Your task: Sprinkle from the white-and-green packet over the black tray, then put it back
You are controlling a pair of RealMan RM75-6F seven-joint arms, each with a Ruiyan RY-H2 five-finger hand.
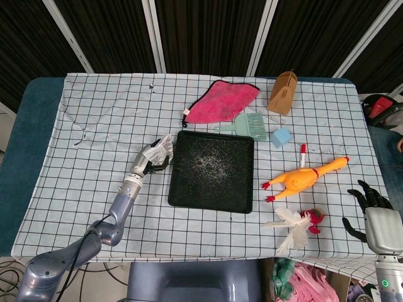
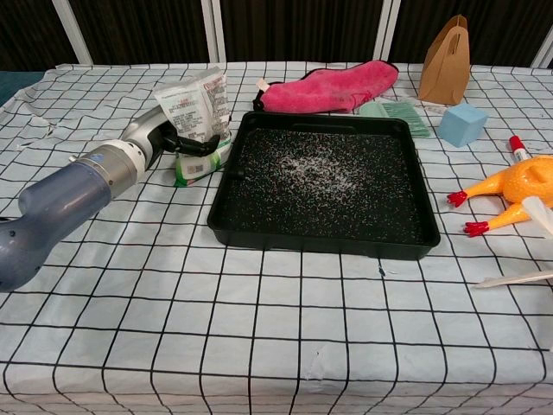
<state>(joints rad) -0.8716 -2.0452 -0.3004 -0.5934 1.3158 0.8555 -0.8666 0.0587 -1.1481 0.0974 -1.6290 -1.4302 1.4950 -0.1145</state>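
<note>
gripping the white-and-green packet (image 2: 197,105) just left of the black tray (image 2: 324,238), the left hand (image 2: 177,138); right hand (image 1: 371,200) open.

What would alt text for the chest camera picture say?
A robot's left hand holds a white-and-green packet just left of a black tray dusted with white grains, on a checked tablecloth. Behind lie a pink cloth and a brown paper bag.

Lab test bench, checked tablecloth (image 1: 94,119), dark curtains (image 1: 208,31)

One tray (image 1: 211,170), one packet (image 2: 195,108), two hands (image 1: 150,161)
</note>
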